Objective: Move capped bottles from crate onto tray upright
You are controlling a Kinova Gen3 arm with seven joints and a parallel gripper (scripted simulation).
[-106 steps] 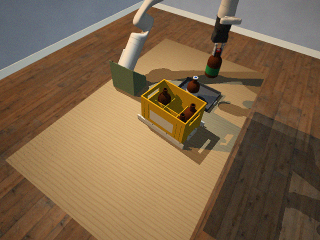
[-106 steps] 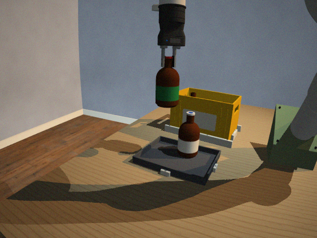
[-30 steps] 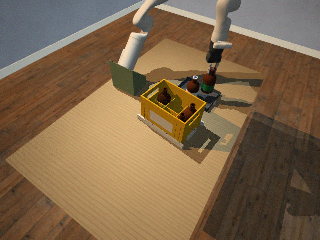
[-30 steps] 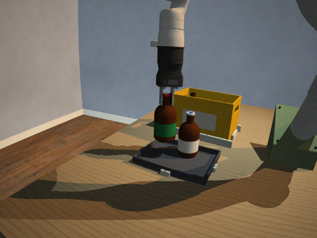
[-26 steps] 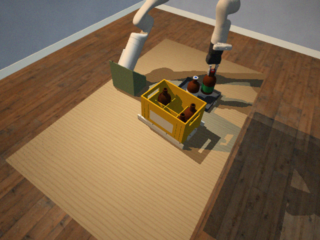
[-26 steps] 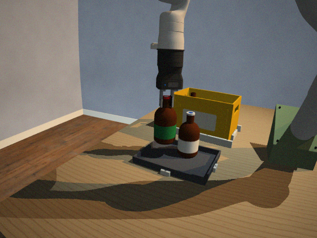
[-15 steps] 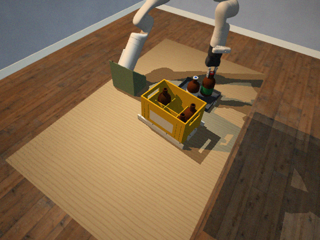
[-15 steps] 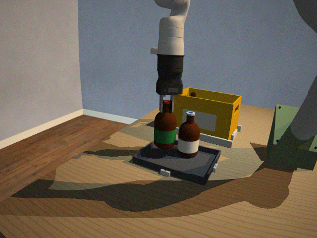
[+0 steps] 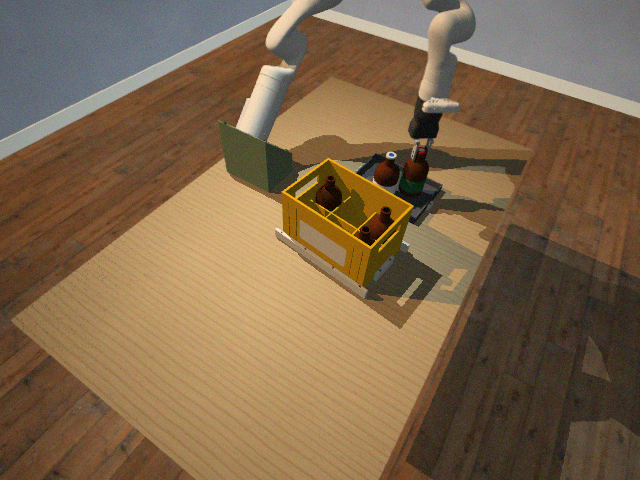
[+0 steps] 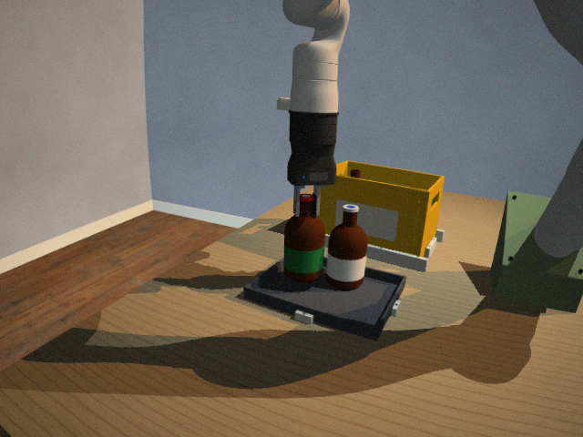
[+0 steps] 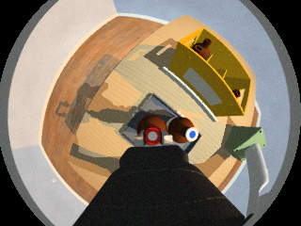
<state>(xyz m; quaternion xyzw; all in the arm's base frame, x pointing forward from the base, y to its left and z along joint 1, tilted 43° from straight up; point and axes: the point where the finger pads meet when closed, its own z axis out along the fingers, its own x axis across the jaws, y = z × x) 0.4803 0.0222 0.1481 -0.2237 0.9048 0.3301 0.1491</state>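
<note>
My gripper (image 10: 307,199) is shut on the neck of a brown bottle with a red cap and green label (image 10: 303,244). The bottle hangs upright with its base just above the dark tray (image 10: 327,295). A second brown bottle with a blue and white cap and white label (image 10: 347,248) stands upright on the tray beside it. In the top view the gripper (image 9: 421,148) and the green-label bottle (image 9: 414,173) are behind the yellow crate (image 9: 343,219), next to the white-label bottle (image 9: 387,168). The crate holds three open brown bottles (image 9: 328,192) (image 9: 381,221) (image 9: 364,235). The wrist view shows the red cap (image 11: 152,136) between my fingers.
The arm's green base block (image 9: 253,157) stands left of the crate and shows at the right in the exterior view (image 10: 532,254). The crate sits on a white base (image 9: 330,263). The tray lies close behind the crate, near the table's far corner.
</note>
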